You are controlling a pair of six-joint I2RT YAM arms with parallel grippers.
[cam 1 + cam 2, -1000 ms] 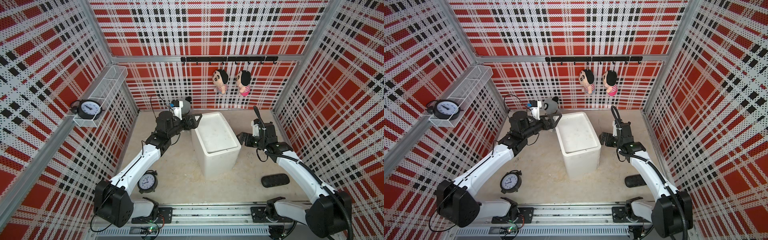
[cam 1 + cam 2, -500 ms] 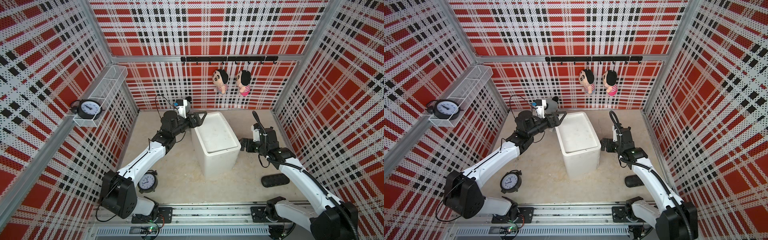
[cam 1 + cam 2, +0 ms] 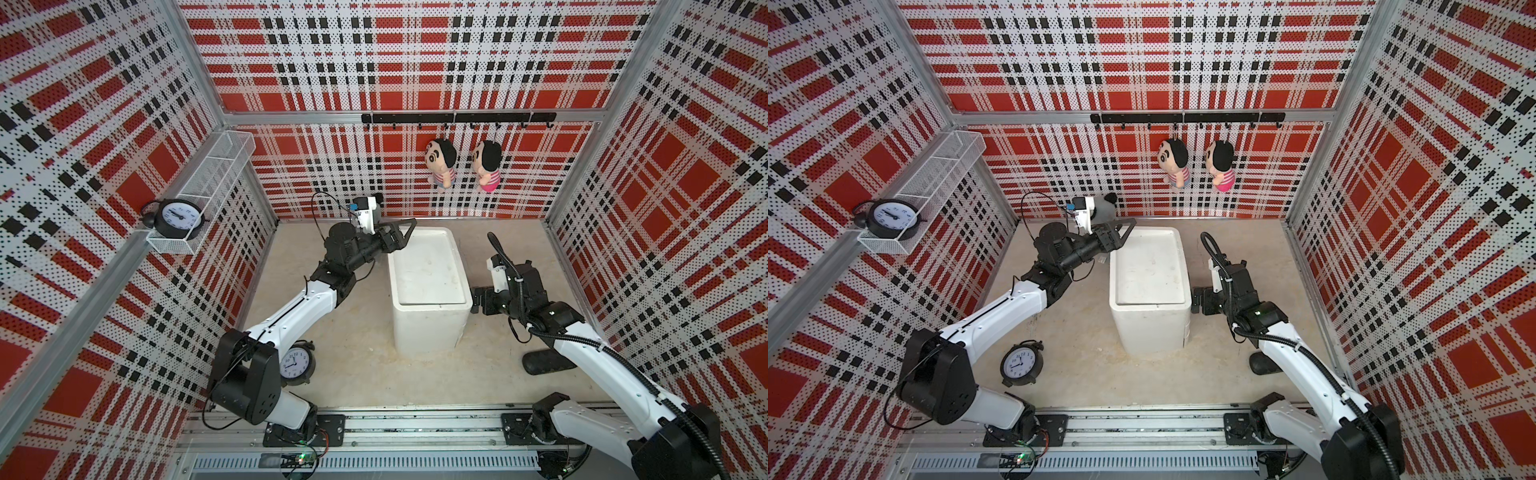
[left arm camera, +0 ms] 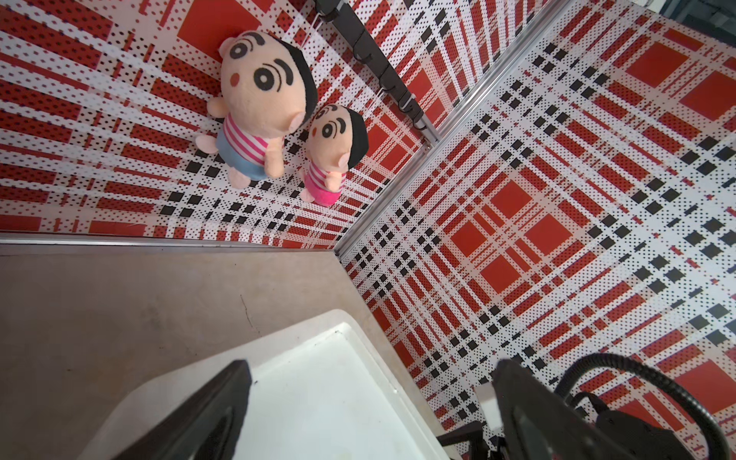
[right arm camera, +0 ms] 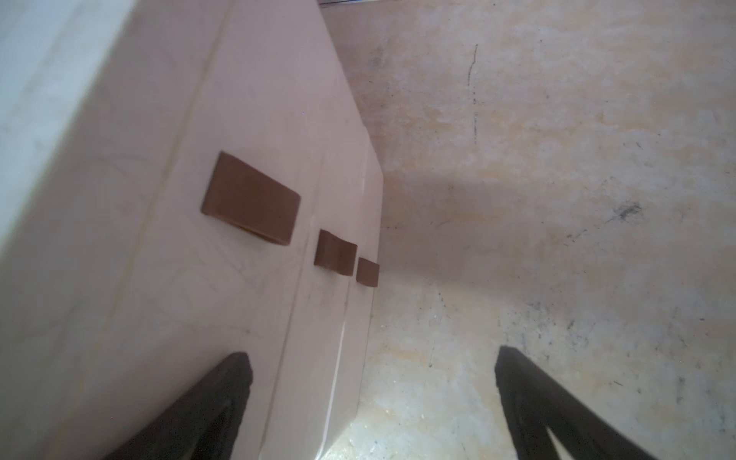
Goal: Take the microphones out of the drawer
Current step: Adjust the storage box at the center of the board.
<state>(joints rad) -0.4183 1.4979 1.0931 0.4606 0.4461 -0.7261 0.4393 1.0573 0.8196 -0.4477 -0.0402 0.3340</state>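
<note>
Mid-frame, left gripper point(image 3: 405, 235) and right gripper point(image 3: 476, 301) gape wide, empty; missing the 3 brown handles point(image 5: 251, 199), the right one could shove the white plastic drawer cabinet point(image 3: 428, 270).

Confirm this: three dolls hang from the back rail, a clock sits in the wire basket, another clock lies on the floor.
Wrong count: only two hang from the rail, the blue-shorts doll and the pink-shorts doll, as both top views show. The clock in the basket and the floor clock stand.
</note>
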